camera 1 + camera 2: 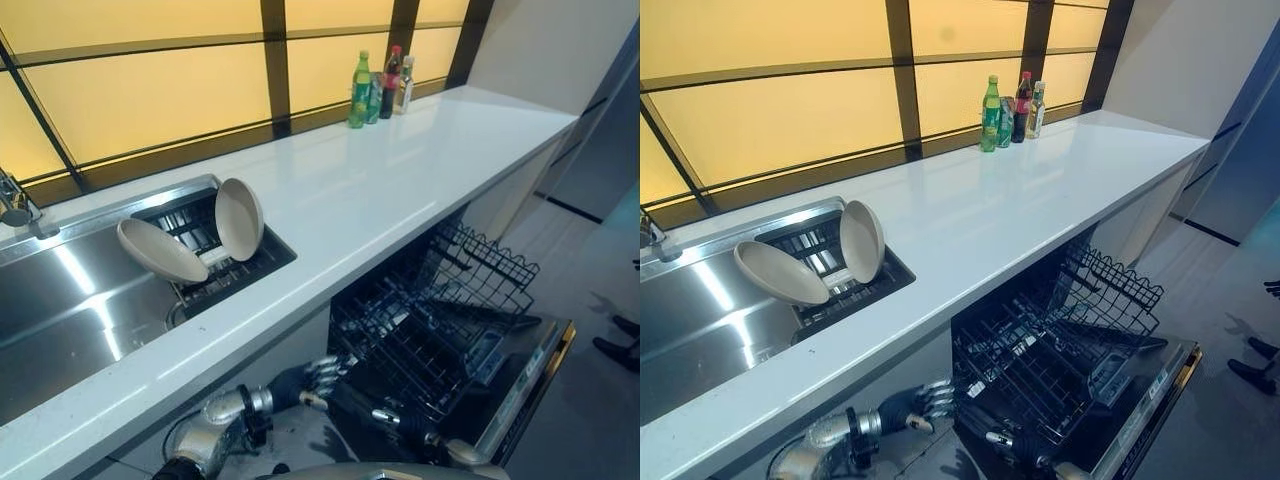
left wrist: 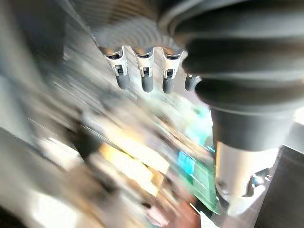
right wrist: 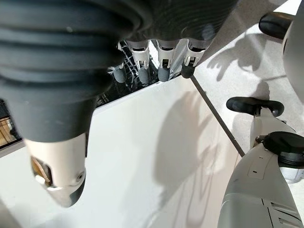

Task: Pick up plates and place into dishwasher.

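Note:
Two beige plates stand in a dark rack (image 1: 235,265) set in the counter beside the sink: one (image 1: 160,250) tilts far over to the left, the other (image 1: 239,218) stands nearly upright. Below the counter the dishwasher (image 1: 520,395) is open, its black wire basket (image 1: 430,315) pulled out and holding no plates. My left hand (image 1: 310,378) hangs under the counter edge by the basket's left side, fingers (image 2: 145,78) relaxed and holding nothing. My right hand (image 1: 400,422) hovers low over the basket's front, fingers (image 3: 164,64) straight and holding nothing.
A long white countertop (image 1: 400,170) runs to the right, with several bottles (image 1: 378,88) at its back by the window. The steel sink (image 1: 70,310) and a tap (image 1: 15,205) lie on the left. A person's dark shoes (image 1: 615,350) stand on the floor at the right.

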Tool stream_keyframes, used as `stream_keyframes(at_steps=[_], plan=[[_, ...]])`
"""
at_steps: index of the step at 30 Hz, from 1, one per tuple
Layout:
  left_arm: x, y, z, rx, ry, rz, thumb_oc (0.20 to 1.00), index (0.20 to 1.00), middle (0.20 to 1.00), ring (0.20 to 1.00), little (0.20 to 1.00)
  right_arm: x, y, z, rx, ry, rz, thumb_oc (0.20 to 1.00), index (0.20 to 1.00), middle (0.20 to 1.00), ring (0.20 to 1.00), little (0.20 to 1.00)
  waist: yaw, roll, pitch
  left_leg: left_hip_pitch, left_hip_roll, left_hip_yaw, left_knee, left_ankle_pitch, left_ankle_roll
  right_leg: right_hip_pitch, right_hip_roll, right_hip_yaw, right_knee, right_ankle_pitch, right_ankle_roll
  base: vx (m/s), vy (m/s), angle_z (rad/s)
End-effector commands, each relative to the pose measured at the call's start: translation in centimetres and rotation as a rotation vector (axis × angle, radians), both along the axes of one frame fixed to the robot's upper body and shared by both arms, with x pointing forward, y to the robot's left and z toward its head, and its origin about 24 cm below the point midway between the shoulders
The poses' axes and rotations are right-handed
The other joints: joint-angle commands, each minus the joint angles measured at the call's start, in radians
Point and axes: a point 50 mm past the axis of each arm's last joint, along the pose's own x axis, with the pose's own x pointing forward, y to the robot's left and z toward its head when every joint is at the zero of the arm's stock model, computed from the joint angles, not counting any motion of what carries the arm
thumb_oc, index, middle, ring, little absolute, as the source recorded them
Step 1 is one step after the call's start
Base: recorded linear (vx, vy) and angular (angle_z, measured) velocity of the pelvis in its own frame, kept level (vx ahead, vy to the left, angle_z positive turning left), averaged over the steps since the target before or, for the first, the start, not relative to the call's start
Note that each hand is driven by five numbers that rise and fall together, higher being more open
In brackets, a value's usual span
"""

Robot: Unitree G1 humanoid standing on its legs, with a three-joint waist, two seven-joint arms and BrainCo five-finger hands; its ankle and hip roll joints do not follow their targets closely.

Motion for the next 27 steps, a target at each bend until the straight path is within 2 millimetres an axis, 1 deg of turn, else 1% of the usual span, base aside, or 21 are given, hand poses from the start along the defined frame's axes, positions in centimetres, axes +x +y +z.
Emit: stream_keyframes(at_steps=[1, 3, 4, 6, 7, 9, 10, 12, 13, 14, 16, 17, 18, 19, 20, 21, 22, 23, 24, 25, 27], plan=[[2.9, -2.6, 6.5, -0.459, -0.145, -0.117, 1.0, 1.0, 1.0, 1.0, 1.0, 3.9, 0.0, 1.7, 0.021, -0.136, 0.004, 1.0, 1.0, 1.0, 1.0, 1.0, 0.021, 0.04, 0.085, 0.086, -0.049, 0.029, 0.011, -0.192, 0.022, 0.003, -0.009, 0.009, 0.05, -0.107, 0.048, 0.03, -0.061, 0.02], [3.4, -2.9, 8.2, -0.548, -0.187, -0.101, 1.0, 1.0, 1.0, 1.0, 1.0, 3.8, 0.2, 1.5, 0.03, -0.127, 0.0, 1.0, 1.0, 1.0, 1.0, 1.0, 0.026, 0.034, 0.08, 0.088, -0.047, 0.026, 0.011, -0.196, 0.019, 0.009, -0.008, 0.006, 0.047, -0.107, 0.047, 0.04, -0.065, 0.03], [3.9, -2.9, 10.0, -0.61, -0.253, -0.072, 1.0, 1.0, 1.0, 1.0, 1.0, 3.7, 0.4, 1.4, 0.036, -0.121, -0.002, 1.0, 1.0, 1.0, 1.0, 1.0, 0.03, 0.03, 0.076, 0.09, -0.046, 0.023, 0.011, -0.198, 0.017, 0.014, -0.007, 0.005, 0.044, -0.109, 0.045, 0.05, -0.059, 0.05], [4.5, -2.5, 12.2, -0.647, -0.33, -0.022, 1.0, 1.0, 1.0, 1.0, 1.0, 3.5, 0.7, 1.3, 0.038, -0.113, -0.002, 1.0, 1.0, 1.0, 1.0, 1.0, 0.032, 0.028, 0.07, 0.091, -0.046, 0.016, 0.011, -0.199, 0.016, 0.018, -0.005, 0.005, 0.042, -0.111, 0.043, 0.03, -0.034, 0.05], [4.9, -2.1, 13.9, -0.657, -0.403, 0.038, 1.0, 1.0, 1.0, 1.0, 1.0, 3.4, 0.9, 1.3, 0.037, -0.111, -0.001, 1.0, 1.0, 1.0, 1.0, 1.0, 0.034, 0.029, 0.068, 0.091, -0.046, 0.013, 0.011, -0.198, 0.016, 0.02, -0.004, 0.003, 0.043, -0.114, 0.042, 0.02, -0.011, 0.06], [5.4, -0.8, 16.5, -0.646, -0.494, 0.129, 1.0, 1.0, 1.0, 1.0, 1.0, 2.9, 1.3, 1.2, 0.032, -0.107, 0.001, 1.0, 1.0, 1.0, 1.0, 1.0, 0.035, 0.029, 0.064, 0.091, -0.049, 0.004, 0.011, -0.198, 0.016, 0.023, -0.004, -0.002, 0.042, -0.117, 0.043, 0.02, -0.006, 0.08], [5.5, -0.4, 17.2, -0.638, -0.521, 0.163, 1.0, 1.0, 1.0, 1.0, 1.0, 2.8, 1.4, 1.2, 0.031, -0.105, 0.002, 1.0, 1.0, 1.0, 1.0, 1.0, 0.035, 0.029, 0.062, 0.091, -0.049, 0.002, 0.011, -0.197, 0.016, 0.024, -0.004, -0.003, 0.042, -0.118, 0.043, 0.01, 0.001, 0.07], [6.1, 1.8, 19.9, -0.571, -0.635, 0.345, 1.0, 1.0, 1.0, 1.0, 1.0, 2.1, 1.7, 1.1, 0.028, -0.1, 0.009, 1.0, 1.0, 1.0, 1.0, 1.0, 0.036, 0.03, 0.056, 0.091, -0.051, -0.001, 0.011, -0.196, 0.016, 0.028, -0.005, -0.009, 0.04, -0.121, 0.045, 0.02, 0.006, 0.06], [6.3, 2.6, 20.7, -0.556, -0.661, 0.425, 1.0, 1.0, 1.0, 1.0, 1.0, 1.9, 1.8, 1.1, 0.028, -0.099, 0.013, 1.0, 1.0, 1.0, 1.0, 1.0, 0.035, 0.03, 0.053, 0.092, -0.052, -0.002, 0.011, -0.196, 0.016, 0.03, -0.005, -0.012, 0.04, -0.122, 0.046, 0.03, 0.009, 0.05], [6.7, 4.0, 22.0, -0.504, -0.721, 0.553, 1.0, 1.0, 1.0, 1.0, 1.0, 1.6, 1.8, 1.0, 0.025, -0.1, 0.016, 1.0, 1.0, 1.0, 1.0, 1.0, 0.036, 0.03, 0.049, 0.091, -0.055, -0.006, 0.011, -0.195, 0.016, 0.031, -0.005, -0.014, 0.038, -0.124, 0.046, 0.03, 0.01, 0.03], [7.0, 5.7, 23.3, -0.429, -0.798, 0.688, 1.0, 1.0, 1.0, 1.0, 1.0, 1.3, 1.8, 1.0, 0.022, -0.103, 0.02, 1.0, 1.0, 1.0, 1.0, 1.0, 0.036, 0.03, 0.045, 0.089, -0.056, -0.007, 0.011, -0.194, 0.015, 0.034, -0.005, -0.02, 0.037, -0.125, 0.046, 0.02, 0.012, 0.03], [7.0, 7.2, 24.6, -0.314, -0.916, 0.854, 1.0, 1.0, 1.0, 1.0, 1.0, 1.2, 1.7, 1.1, 0.021, -0.102, 0.022, 1.0, 1.0, 1.0, 1.0, 1.0, 0.037, 0.033, 0.041, 0.087, -0.057, -0.007, 0.011, -0.19, 0.013, 0.033, -0.004, -0.021, 0.037, -0.126, 0.046, 0.0, 0.0, 0.0], [7.1, 7.8, 25.2, -0.264, -0.959, 0.935, 1.0, 1.0, 1.0, 1.0, 1.0, 1.2, 1.7, 1.1, 0.02, -0.101, 0.026, 1.0, 1.0, 1.0, 1.0, 1.0, 0.036, 0.033, 0.04, 0.087, -0.058, -0.007, 0.011, -0.19, 0.012, 0.034, -0.004, -0.022, 0.037, -0.127, 0.046, 0.0, 0.0, 0.0], [7.1, 9.0, 26.3, -0.139, -1.074, 1.07, 1.0, 1.0, 1.0, 1.0, 1.0, 1.1, 1.6, 1.1, 0.016, -0.102, 0.029, 1.0, 1.0, 1.0, 1.0, 1.0, 0.037, 0.035, 0.04, 0.088, -0.059, -0.006, 0.011, -0.188, 0.012, 0.036, -0.004, -0.025, 0.036, -0.127, 0.047, 0.0, 0.0, 0.0], [7.3, 9.6, 26.9, -0.06, -1.138, 1.132, 1.0, 1.0, 1.0, 1.0, 1.0, 1.1, 1.5, 1.1, 0.014, -0.101, 0.031, 1.0, 1.0, 1.0, 1.0, 1.0, 0.036, 0.036, 0.037, 0.085, -0.059, -0.005, 0.011, -0.186, 0.011, 0.035, -0.003, -0.026, 0.036, -0.127, 0.047, 0.05, 0.027, 0.02], [7.9, 11.6, 28.5, 0.176, -1.291, 1.312, 1.0, 1.0, 1.0, 1.0, 1.0, 1.0, 1.2, 1.0, 0.006, -0.093, 0.036, 1.0, 1.0, 1.0, 1.0, 1.0, 0.034, 0.042, 0.032, 0.087, -0.059, 0.002, 0.011, -0.185, 0.008, 0.037, -0.002, -0.028, 0.035, -0.129, 0.048, 0.0, 0.0, 0.0], [8.1, 11.9, 28.9, 0.249, -1.351, 1.348, 1.0, 1.0, 1.0, 1.0, 1.0, 1.1, 1.2, 1.0, 0.005, -0.092, 0.036, 1.0, 1.0, 1.0, 1.0, 1.0, 0.033, 0.041, 0.028, 0.08, -0.059, 0.003, 0.011, -0.179, 0.008, 0.031, -0.002, -0.029, 0.035, -0.126, 0.048, 0.04, 0.03, 0.04], [8.4, 12.8, 30.0, 0.448, -1.475, 1.399, 1.0, 1.0, 1.0, 1.0, 1.0, 1.1, 0.9, 1.0, -0.001, -0.084, 0.041, 1.0, 1.0, 1.0, 1.0, 1.0, 0.03, 0.046, 0.027, 0.083, -0.057, 0.011, 0.011, -0.182, 0.007, 0.033, 0.0, -0.028, 0.037, -0.13, 0.049, 0.0, 0.026, 0.04], [8.6, 13.7, 31.0, 0.554, -1.54, 1.419, 1.0, 1.0, 1.0, 1.0, 1.0, 1.1, 0.6, 1.0, -0.008, -0.081, 0.043, 1.0, 1.0, 1.0, 1.0, 1.0, 0.028, 0.05, 0.023, 0.075, -0.058, 0.014, 0.011, -0.175, 0.007, 0.026, 0.0, -0.028, 0.036, -0.125, 0.049, 0.01, 0.032, 0.04], [8.8, 14.5, 32.0, 0.693, -1.606, 1.428, 1.0, 1.0, 1.0, 1.0, 1.0, 1.0, 0.3, 1.1, -0.012, -0.076, 0.05, 1.0, 1.0, 1.0, 1.0, 1.0, 0.026, 0.053, 0.02, 0.072, -0.058, 0.02, 0.011, -0.174, 0.006, 0.023, 0.001, -0.028, 0.037, -0.126, 0.049, 0.0, 0.0, 0.0], [9.4, 15.8, 33.0, 0.954, -1.682, 1.388, 1.0, 1.0, 1.0, 1.0, 1.0, 0.8, -0.4, 1.0, -0.021, -0.07, 0.064, 1.0, 1.0, 1.0, 1.0, 1.0, 0.02, 0.059, 0.02, 0.07, -0.058, 0.029, 0.011, -0.173, 0.007, 0.019, 0.002, -0.028, 0.038, -0.123, 0.052, 0.0, 0.023, 0.06]])
